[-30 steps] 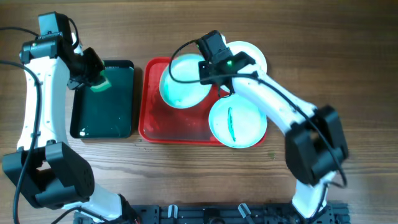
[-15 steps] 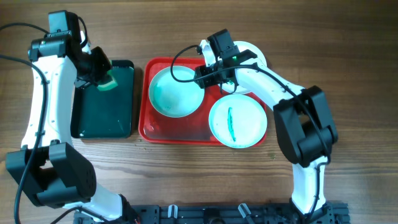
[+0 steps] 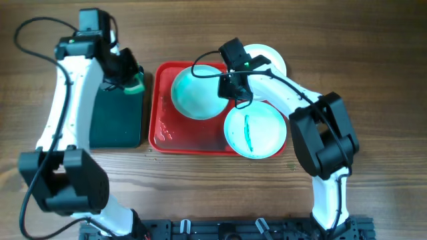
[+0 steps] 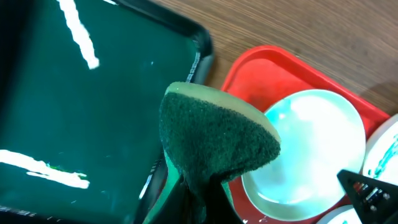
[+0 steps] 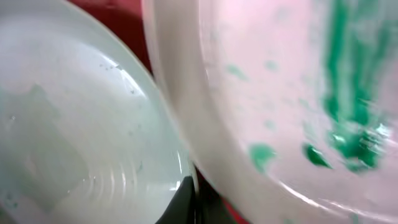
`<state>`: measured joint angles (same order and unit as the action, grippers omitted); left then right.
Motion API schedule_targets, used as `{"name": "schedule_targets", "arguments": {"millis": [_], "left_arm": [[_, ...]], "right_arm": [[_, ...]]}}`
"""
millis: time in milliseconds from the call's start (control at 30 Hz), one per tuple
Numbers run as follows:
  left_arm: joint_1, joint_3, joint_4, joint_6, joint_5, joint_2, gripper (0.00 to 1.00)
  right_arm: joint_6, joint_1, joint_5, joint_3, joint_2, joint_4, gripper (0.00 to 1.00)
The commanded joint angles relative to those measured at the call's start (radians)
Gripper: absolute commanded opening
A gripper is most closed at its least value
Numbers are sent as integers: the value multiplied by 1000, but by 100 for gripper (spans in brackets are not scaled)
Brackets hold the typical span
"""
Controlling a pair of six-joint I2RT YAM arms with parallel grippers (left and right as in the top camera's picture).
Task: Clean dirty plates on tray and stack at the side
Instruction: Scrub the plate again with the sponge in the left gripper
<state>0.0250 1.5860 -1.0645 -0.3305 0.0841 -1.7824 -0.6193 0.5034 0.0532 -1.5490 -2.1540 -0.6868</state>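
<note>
1. Brown wood-grain table (image 3: 373, 40). It carries everything listed below.

2. Large red rectangular plastic tray (image 3: 163, 133), with rounded corners and a raised rim, in the middle of the table. Its floor looks wet. This is the landmark for all entries.

3. Smaller dark green rectangular tray (image 3: 117, 123), just beside the red tray's left rim and parallel to it. Its surface is glossy, with light streaks showing in the left wrist view (image 4: 93, 106).

4. Held plate (image 3: 193, 93), round and white with a pale teal rim. It sits over the red tray's far-left part and appears tilted. No streak can be made out on it in the left wrist view (image 4: 311, 143).

5. Streaked plate (image 3: 263, 133), the same pattern, at the red tray's near-right corner. It overlaps the rim and has one green streak down its middle.

6. Rear plate (image 3: 270, 59), the same pattern, at the red tray's far-right corner. It is partly past the rim and partly hidden by the right arm.

7. Right gripper (image 3: 239, 92), over the red tray's far-middle. Its jaws are closed on the held plate's right rim. In the right wrist view a dark finger (image 5: 183, 202) meets that rim from below.

8. Left gripper (image 3: 130, 79), above the dark green tray's far-right corner and just left of the red tray. Its jaws are pressed onto a sponge.

9. Green scouring sponge (image 3: 135, 83), wedge-shaped and rough-faced. It is pinched at its lower end (image 4: 211, 137) and hangs beside the red tray's left rim, not touching any plate.
</note>
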Motion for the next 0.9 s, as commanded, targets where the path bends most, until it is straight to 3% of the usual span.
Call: {"name": "schedule_targets", "arguments": {"millis": [0,233,333,500,700,800,867], "left_arm": [[-78,-2,58,-26,1,-68,4],[-267,-2,288,-26,0,-254,4],[-332,-2,339,-14,-108,-327,4],[-347,-2,339,82,-140,-425,4],[-282,-2,293,104,-310,-430,4],[-272,-2,317,180,-309,-430,4],[-283,-2,275,269,-196,-430,4]], "right_arm": [[-61,26,-146,14,8,-16,4],[-11,27,-97,19,2,13,4],[-8,27,-97,19,2,14,4],[-8,27,-98,19,2,19,4],[10,27,-97,19,2,20,4],[10,27,-97,19,2,21,4],[14,27,-97,19,2,28,4]]}}
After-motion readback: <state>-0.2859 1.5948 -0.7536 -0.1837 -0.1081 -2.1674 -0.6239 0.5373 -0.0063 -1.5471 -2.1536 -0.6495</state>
